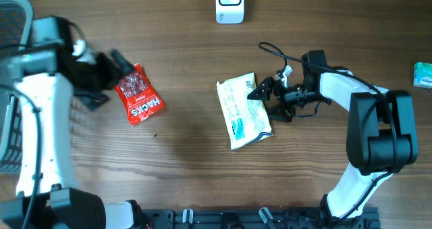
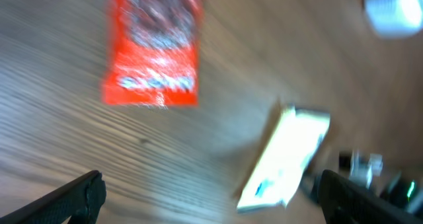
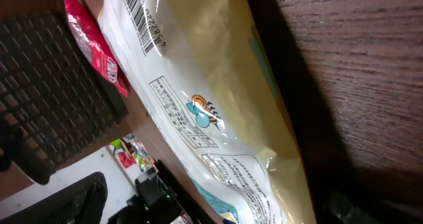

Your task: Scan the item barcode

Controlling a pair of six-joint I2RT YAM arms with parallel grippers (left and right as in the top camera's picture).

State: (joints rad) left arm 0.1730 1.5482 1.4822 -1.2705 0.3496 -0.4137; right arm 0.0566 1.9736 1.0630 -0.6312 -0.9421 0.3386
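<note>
The white packet [image 1: 243, 111] is lying flat at mid-table, its barcode [image 3: 139, 16] showing. The right gripper [image 1: 264, 100] is standing spread at its right edge. Further left, the left gripper [image 1: 111, 80] is hovering spread beside a red packet [image 1: 138, 94]. The scanner [image 1: 229, 4] is sitting at the far edge.

We see a cream-and-white packet [image 1: 243, 111] lying flat on the wooden counter [image 1: 189, 161], printed face up, with its barcode [image 3: 141, 16] near one short edge. The white scanner [image 1: 229, 3] stands well apart at the far edge.
</note>
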